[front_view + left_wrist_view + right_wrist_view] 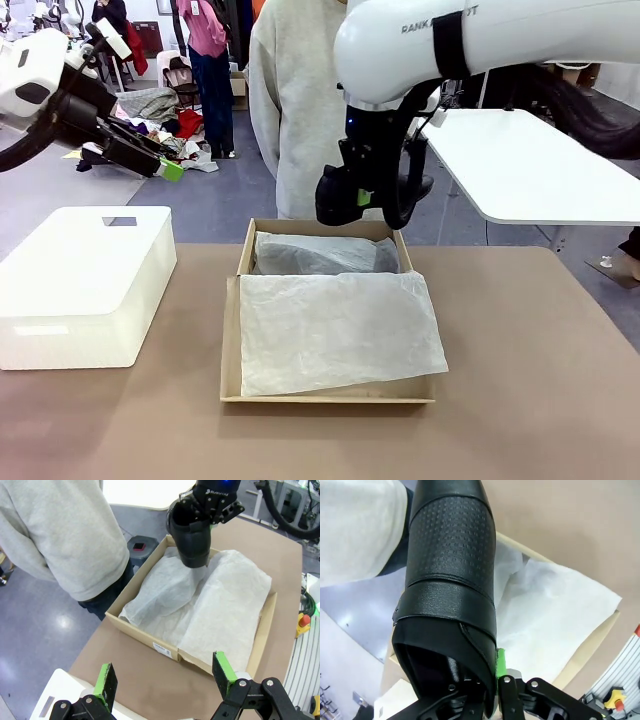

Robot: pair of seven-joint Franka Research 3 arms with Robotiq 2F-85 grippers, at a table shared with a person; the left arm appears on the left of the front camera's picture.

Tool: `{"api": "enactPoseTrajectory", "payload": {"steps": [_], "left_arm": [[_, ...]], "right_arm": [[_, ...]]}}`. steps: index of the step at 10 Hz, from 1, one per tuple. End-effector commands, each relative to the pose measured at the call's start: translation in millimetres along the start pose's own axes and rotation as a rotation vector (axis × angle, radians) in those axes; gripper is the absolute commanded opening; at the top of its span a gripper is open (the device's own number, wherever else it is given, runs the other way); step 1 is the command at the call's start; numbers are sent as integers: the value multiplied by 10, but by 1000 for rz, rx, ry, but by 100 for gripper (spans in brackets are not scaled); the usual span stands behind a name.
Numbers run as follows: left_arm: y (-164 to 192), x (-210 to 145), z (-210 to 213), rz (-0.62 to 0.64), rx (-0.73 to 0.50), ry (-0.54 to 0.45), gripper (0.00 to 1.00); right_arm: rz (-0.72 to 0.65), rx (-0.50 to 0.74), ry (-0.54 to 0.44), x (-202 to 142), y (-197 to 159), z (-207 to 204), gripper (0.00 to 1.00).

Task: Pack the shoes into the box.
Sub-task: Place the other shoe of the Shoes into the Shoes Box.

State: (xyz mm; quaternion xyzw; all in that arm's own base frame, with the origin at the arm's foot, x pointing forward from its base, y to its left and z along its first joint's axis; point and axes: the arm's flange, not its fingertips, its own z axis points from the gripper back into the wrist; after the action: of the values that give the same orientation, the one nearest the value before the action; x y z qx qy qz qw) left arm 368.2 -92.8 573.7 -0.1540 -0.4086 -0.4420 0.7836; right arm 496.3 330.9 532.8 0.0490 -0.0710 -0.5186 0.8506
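My right gripper [365,200] is shut on the rim of one black shoe [332,203], which is held roughly level just above the far end of the brown cardboard box [230,360]. In the right wrist view the textured shoe [450,580] rises straight from the right gripper [490,690]. White tissue paper [340,330] lines and covers the box; a bulge [320,255] lies under it at the far end, its contents hidden. My left gripper [165,165] is held high at the far left, open and holding nothing. From there it looks down on the shoe [192,535] and box [150,637].
A white plastic container [85,285] stands on the table left of the box. A person in a grey sweater [300,100] stands right behind the box at the table's far edge. Bare brown tabletop [540,380] lies to the right and in front.
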Motion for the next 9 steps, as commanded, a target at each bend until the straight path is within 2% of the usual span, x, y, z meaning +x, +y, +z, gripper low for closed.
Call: {"api": "enactPoseTrajectory", "payload": {"steps": [1, 6, 7, 9], "left_arm": [[12, -11, -7, -7, -13, -13, 100], [12, -11, -7, -7, -13, -13, 100], [12, -11, -7, -7, -13, -13, 100], [12, -11, -7, -7, -13, -13, 100]], "right_arm": [[6, 1, -2, 76, -55, 71, 0], [-8, -6, -3, 55, -2, 5, 0], [-139, -4, 26, -60, 37, 17, 0], [-243, -16, 80, -364, 132, -36, 0]]}}
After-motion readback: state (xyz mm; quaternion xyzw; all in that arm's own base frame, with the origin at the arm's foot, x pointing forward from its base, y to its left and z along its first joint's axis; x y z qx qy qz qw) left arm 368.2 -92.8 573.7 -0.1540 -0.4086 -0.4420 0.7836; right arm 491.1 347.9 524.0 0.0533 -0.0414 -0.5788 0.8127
